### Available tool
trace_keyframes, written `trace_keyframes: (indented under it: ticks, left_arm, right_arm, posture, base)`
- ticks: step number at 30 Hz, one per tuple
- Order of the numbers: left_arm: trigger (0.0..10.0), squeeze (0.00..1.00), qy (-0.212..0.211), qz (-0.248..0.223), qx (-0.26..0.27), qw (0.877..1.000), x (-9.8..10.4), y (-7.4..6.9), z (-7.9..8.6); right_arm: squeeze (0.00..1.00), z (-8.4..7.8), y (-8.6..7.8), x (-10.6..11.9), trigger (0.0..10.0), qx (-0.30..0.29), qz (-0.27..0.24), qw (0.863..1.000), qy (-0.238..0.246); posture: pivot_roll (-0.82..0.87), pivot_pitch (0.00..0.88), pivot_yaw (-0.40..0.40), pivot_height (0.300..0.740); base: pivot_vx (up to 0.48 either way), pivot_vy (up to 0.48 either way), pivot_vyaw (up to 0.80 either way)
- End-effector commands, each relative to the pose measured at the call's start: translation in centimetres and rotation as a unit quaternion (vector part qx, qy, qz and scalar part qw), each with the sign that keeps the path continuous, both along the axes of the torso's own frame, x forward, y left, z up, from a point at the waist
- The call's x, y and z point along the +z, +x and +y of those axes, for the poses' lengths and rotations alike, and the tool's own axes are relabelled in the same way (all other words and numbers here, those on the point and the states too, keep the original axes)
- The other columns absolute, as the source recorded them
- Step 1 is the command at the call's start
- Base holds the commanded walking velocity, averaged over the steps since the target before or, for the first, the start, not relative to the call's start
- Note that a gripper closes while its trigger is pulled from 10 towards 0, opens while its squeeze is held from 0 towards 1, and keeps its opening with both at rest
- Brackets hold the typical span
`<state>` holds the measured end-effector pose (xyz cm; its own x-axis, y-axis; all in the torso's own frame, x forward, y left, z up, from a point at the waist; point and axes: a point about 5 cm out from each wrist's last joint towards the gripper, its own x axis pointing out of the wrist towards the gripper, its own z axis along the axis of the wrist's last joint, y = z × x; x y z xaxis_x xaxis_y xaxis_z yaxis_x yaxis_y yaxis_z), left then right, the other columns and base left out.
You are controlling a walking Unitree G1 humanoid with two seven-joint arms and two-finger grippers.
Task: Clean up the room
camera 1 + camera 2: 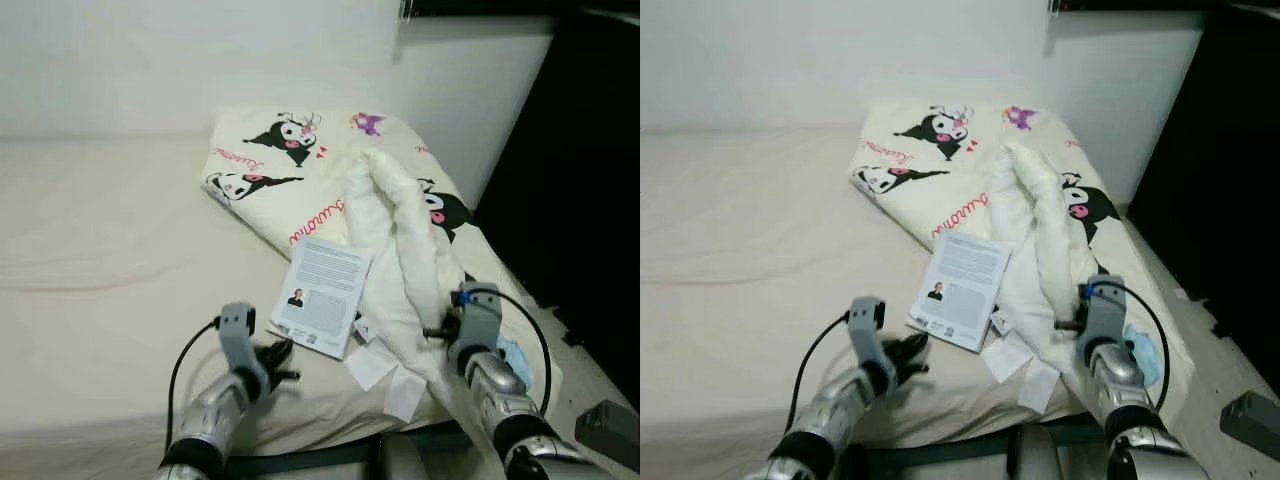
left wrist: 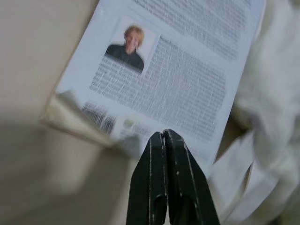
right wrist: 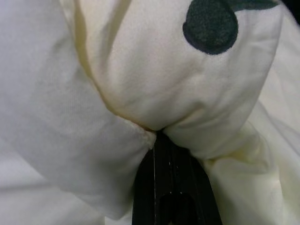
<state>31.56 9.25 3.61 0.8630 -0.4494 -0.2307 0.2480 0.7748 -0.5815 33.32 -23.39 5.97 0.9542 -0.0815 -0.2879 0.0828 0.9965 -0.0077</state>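
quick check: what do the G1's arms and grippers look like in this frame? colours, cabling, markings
Both arms are silver metal. The left gripper and right gripper each have two long black fingers. A grey camera block sits on each wrist, with a looping black cable. The right wrist block has a small blue mark.

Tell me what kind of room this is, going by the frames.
Most likely a bedroom. A bed with a beige sheet stands against a white wall, a cartoon-print quilt lies bunched on it, and a book lies back cover up beside the quilt.
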Motion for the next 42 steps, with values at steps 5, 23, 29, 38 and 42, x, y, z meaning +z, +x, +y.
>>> trace_keyframes:
  ticks: [5,23,29,38,42]
  left_arm:
    - [10.0,1.0,-0.025,0.102,0.079,0.991,-1.8,-0.5,0.3]
    - [10.0,1.0,-0.151,0.183,0.146,0.96,-2.9,-1.3,0.9]
    - [10.0,1.0,-0.162,0.22,0.145,0.951,-3.7,-2.2,-0.9]
    - [10.0,0.0,-0.274,0.212,0.087,0.934,-2.8,-2.8,-5.1]
    - [10.0,0.0,-0.314,0.19,0.081,0.927,-1.8,-2.3,-6.0]
  right_arm:
    - [0.0,0.4,0.9,1.6,10.0,0.008,-0.035,0.999,0.002]
    - [0.0,0.4,0.9,2.0,10.0,-0.001,-0.053,0.998,0.031]
    - [0.0,0.6,1.0,2.9,10.0,0.009,-0.07,0.997,0.029]
    - [0.0,0.8,0.7,4.7,10.0,0.02,-0.105,0.994,0.028]
    - [0.0,1.0,0.3,5.1,10.0,0.023,-0.115,0.993,0.032]
  posture:
    - [-0.07,0.038,-0.029,0.446]
    - [-0.09,0.088,-0.033,0.376]
    - [-0.11,0.158,-0.039,0.361]
    - [-0.18,0.242,-0.038,0.342]
    - [-0.19,0.253,-0.043,0.342]
  base:
    - [0.0,0.0,0.0]
    - [0.0,0.0,0.0]
    - [0.0,0.0,0.0]
    - [0.0,0.0,0.0]
    - [0.0,0.0,0.0]
